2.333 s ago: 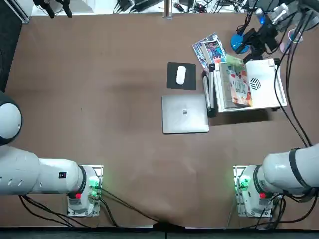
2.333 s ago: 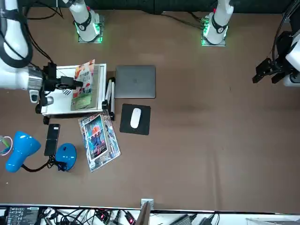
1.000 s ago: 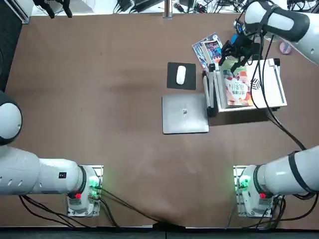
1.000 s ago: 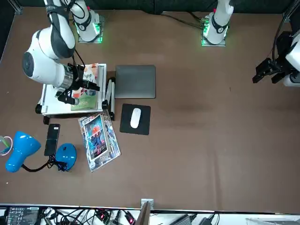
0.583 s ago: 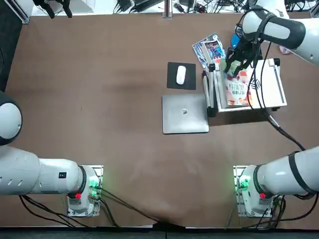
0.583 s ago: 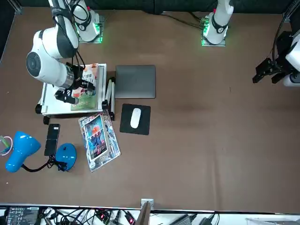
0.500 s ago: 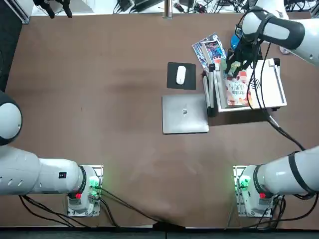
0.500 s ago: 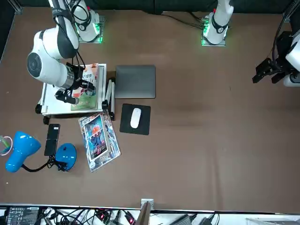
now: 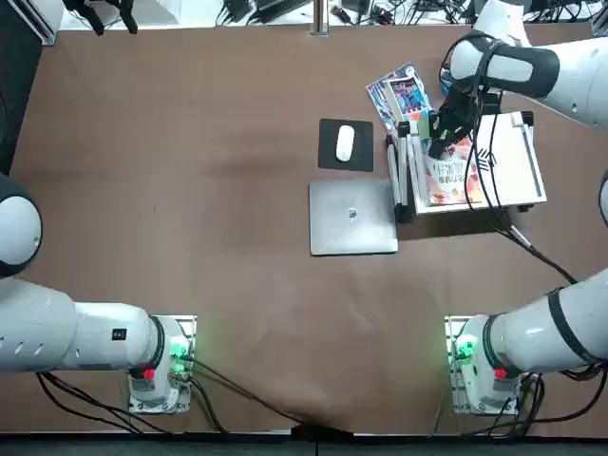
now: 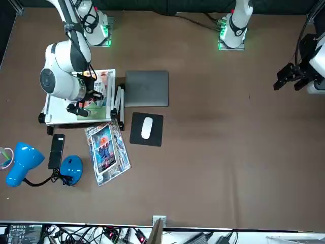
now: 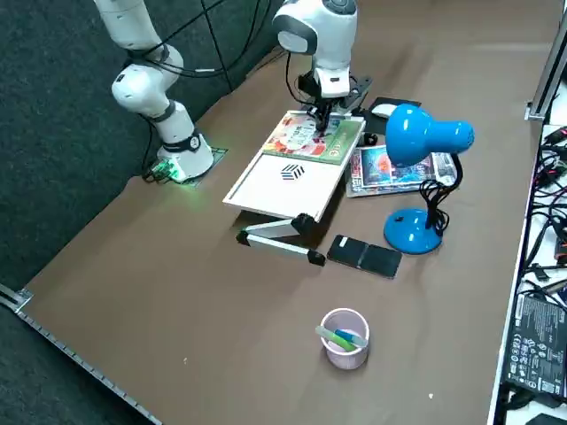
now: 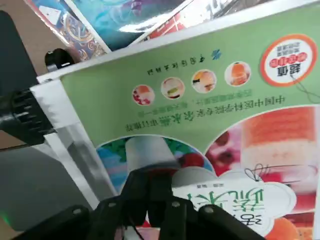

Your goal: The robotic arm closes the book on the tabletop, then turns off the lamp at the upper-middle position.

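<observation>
Book (image 11: 310, 137) now lies shut beneath the closed right gripper (image 12: 155, 195).

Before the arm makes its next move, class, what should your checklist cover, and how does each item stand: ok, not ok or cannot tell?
1. Book closed, green cover showing: ok.
2. Book resting on the white stand: ok.
3. Right gripper away from the book, ready to leave: not ok; it is at the cover.
4. Fingertips free of contact with the cover: cannot tell.
5. Lamp upright on its blue base: ok.
6. Lamp switched off: cannot tell; its bulb is hidden.
</observation>
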`<action>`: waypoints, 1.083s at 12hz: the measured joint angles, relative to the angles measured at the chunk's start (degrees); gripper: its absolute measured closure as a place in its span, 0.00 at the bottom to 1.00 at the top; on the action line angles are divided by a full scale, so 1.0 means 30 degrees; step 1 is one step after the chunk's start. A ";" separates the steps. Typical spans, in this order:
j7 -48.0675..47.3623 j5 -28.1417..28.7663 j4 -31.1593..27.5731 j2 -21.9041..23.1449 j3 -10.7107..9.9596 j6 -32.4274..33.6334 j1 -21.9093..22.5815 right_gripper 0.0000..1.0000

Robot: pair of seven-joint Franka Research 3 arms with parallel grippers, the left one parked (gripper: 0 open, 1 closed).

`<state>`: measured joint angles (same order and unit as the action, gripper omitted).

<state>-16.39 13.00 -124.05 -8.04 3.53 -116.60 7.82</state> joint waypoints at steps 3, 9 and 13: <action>-0.0831 -0.0025 0.0647 0.0122 0.0000 0.0445 0.0137 0.92; -0.2281 -0.2738 0.3879 0.0465 -0.0013 0.2990 0.0152 0.91; -0.2571 -0.5027 0.4252 0.0343 -0.0019 0.2126 0.0186 0.91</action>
<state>-24.10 -2.08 -111.30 -7.01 3.48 -110.22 8.38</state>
